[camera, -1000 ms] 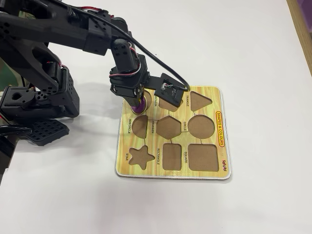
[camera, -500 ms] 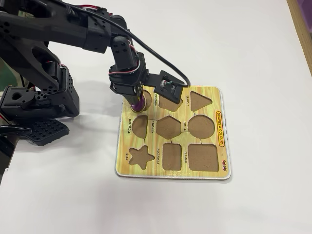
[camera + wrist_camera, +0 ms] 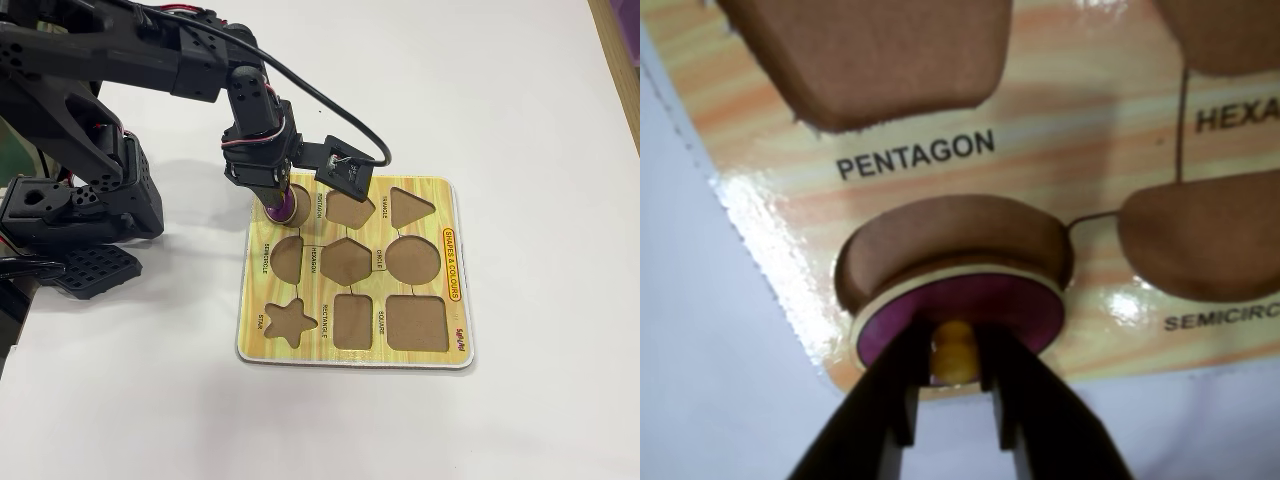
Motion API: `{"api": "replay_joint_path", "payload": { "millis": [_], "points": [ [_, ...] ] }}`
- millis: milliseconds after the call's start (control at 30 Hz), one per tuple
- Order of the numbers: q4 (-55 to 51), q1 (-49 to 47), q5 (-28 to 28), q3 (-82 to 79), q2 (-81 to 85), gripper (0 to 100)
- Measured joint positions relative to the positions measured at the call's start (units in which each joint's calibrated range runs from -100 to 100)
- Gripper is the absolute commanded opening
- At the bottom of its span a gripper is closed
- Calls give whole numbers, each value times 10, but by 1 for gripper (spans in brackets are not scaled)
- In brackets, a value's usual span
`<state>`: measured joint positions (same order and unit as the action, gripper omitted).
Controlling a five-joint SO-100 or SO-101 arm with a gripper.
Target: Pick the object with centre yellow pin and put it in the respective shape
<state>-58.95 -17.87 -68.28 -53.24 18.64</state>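
A purple piece (image 3: 1015, 305) with a cream rim and a yellow centre pin (image 3: 955, 358) sits tilted at the near edge of a rounded brown recess (image 3: 940, 235) in the wooden shape board (image 3: 1090, 120). My gripper (image 3: 953, 345) is shut on the yellow pin, one black finger on each side. In the fixed view the gripper (image 3: 275, 203) points down at the board's top-left corner, with the purple piece (image 3: 284, 211) just under it. Whether the piece lies fully in the recess is hidden.
The board (image 3: 455, 330) lies on a white table with several empty cut-outs, among them the pentagon (image 3: 870, 50), semicircle (image 3: 1210, 240) and star (image 3: 288, 321). The arm's base (image 3: 70, 200) stands to the left. The wrist camera (image 3: 345, 170) hangs over the board's top edge.
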Motion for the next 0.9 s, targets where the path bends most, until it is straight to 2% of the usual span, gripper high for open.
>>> {"api": "replay_joint_path", "payload": {
  "millis": [467,900],
  "points": [
    [0,4,0,0,0,1],
    [47,5,0,-1,0,1]
  ]
}}
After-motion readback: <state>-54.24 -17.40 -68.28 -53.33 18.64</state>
